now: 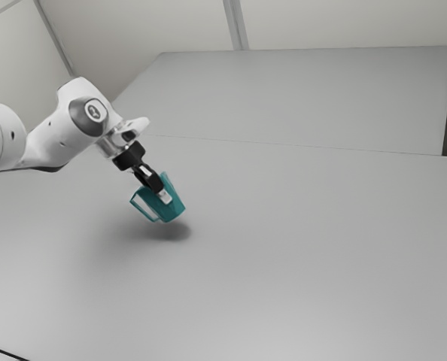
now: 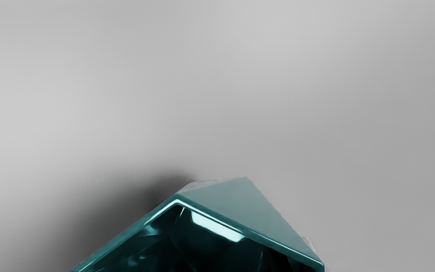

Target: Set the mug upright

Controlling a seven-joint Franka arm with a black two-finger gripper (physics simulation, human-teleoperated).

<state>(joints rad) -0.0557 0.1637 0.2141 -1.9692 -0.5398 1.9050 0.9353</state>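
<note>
Mug gripped and tilted above the table, mouth toward my hand.
Over the broad grey table (image 1: 299, 256), my arm (image 1: 65, 135) slants down, and my gripper (image 1: 164, 196) is closed on the teal mug (image 1: 175, 201), which appears lifted clear, its shadow (image 1: 174, 232) just below. The mug's long axis runs roughly along my fingers: mouth back toward my hand, base down and toward the exterior view's right, handle (image 1: 142, 207) on the exterior view's left. That lean is what matters: I judge I must swing the base beneath the mouth until the axis stands vertical, then set it down.
</note>
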